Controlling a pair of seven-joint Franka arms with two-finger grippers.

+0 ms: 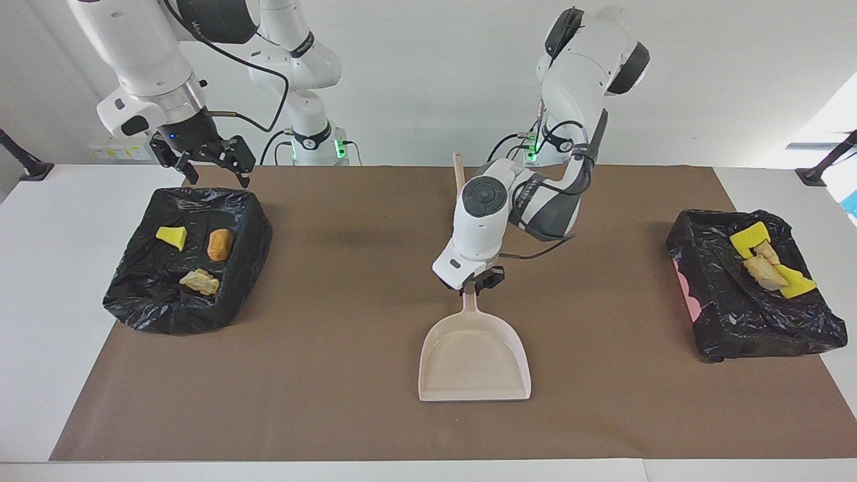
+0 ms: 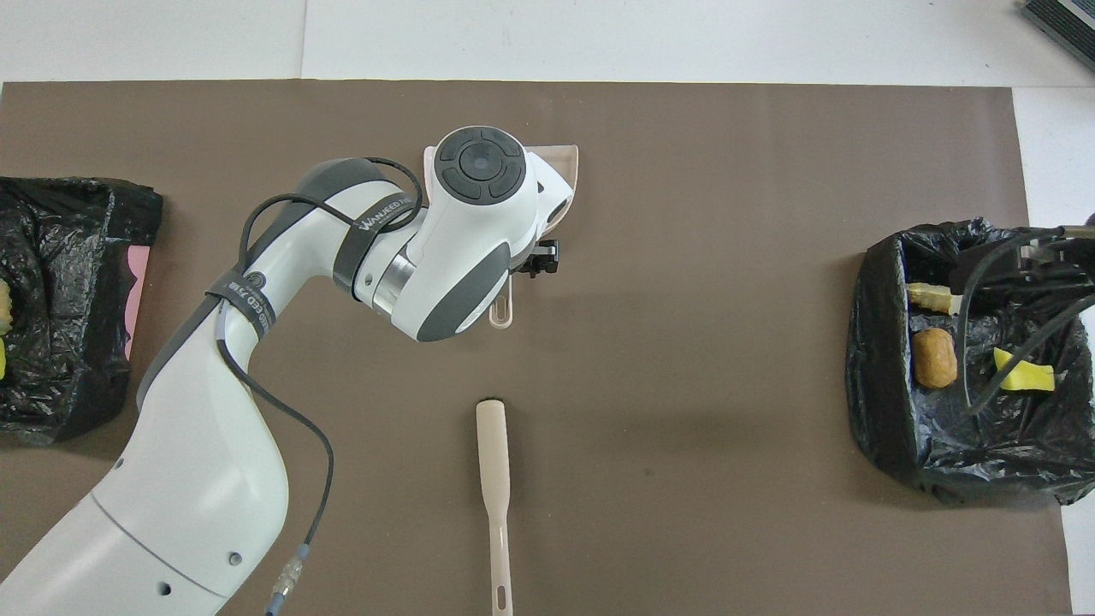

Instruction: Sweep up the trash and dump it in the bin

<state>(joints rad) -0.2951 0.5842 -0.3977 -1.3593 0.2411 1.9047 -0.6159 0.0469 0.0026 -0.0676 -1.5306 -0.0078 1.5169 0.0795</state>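
Left tool (image 1: pixel 477 286): at the flat beige plastic dustpan's (image 1: pixel 475 361) handle; grip unclear.
Right tool (image 1: pixel 213 173): open, empty, over black-lined bin (image 1: pixel 147 301).

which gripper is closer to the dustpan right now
Left. The left gripper is at the dustpan handle; the right gripper hangs over a bin at the right arm's end of the table.

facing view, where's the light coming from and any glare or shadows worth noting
Facing view: a bright overexposed patch at the edge toward the left arm's end; soft shadows fall on the brown paper mat beside the left arm; the black plastic bin liners show small glints. Overhead view: even light, a faint shadow on the mat, the beige plastic dustpan mostly covered.
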